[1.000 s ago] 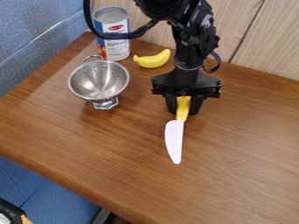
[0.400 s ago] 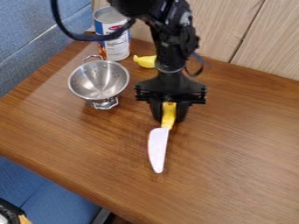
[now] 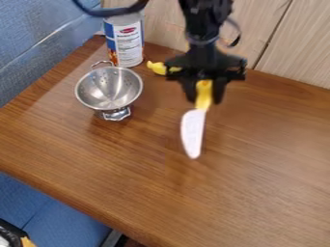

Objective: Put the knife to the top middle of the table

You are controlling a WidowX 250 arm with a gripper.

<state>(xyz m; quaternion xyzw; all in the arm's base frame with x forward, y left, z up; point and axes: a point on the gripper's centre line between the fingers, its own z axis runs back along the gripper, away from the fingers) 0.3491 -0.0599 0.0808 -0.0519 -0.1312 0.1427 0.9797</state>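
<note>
The black two-finger hand is pinching the yellow handle of a toy knife with a long white blade, one finger on each side of the handle. It hangs from the black robot arm, to the right of the silver metal colander in the camera view. The knife is in the hand's grip, also to the right of the colander; its handle is roughly level with the bowl, and its rounded blade tip points toward the viewer, farther forward than the colander's foot. I cannot tell whether the tip touches the tabletop.

The yellow toy banana lies behind and to the right of the colander, its right part hidden by the hand. The upright cylindrical can with a white, blue and red label is just behind the colander. The colander itself stands upright on the brown wood-grain tabletop, open side up, with one wire handle toward the back and another at the front.

Behind the colander and to its right rises a pale wood-grain panel; a blue textured surface is behind it to the left. A looping black cable passes above the colander in the view, in front of the can's top.
</note>
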